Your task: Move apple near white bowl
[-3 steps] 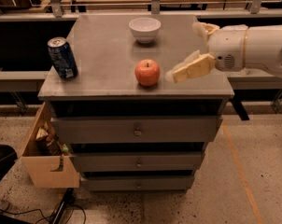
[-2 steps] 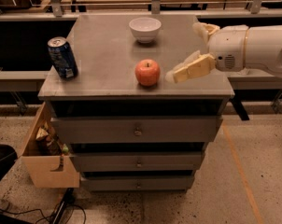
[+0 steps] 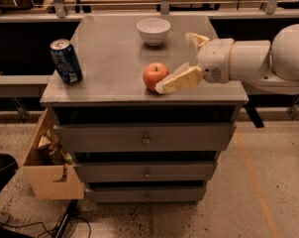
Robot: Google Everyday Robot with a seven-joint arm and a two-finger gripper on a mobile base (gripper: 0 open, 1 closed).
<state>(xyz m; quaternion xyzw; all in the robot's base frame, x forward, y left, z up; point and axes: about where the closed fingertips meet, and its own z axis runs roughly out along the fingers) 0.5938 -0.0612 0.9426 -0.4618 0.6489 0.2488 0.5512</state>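
The red-orange apple (image 3: 155, 75) sits near the front edge of the grey cabinet top (image 3: 110, 58). The white bowl (image 3: 153, 30) stands upright at the back middle, well apart from the apple. My gripper (image 3: 174, 62) reaches in from the right, just right of the apple, and is open. Its near cream finger (image 3: 181, 81) lies against or just beside the apple's front right side. The far finger (image 3: 196, 39) is behind it, to the right of the bowl. Nothing is held.
A blue soda can (image 3: 66, 61) stands at the front left of the top. The cabinet has three shut drawers (image 3: 145, 139). An open cardboard box (image 3: 49, 162) of items stands on the floor at its lower left. Benches and rails run behind.
My gripper has moved left toward the apple, bringing its near finger up to the apple's right side. The apple, bowl and can have not moved.
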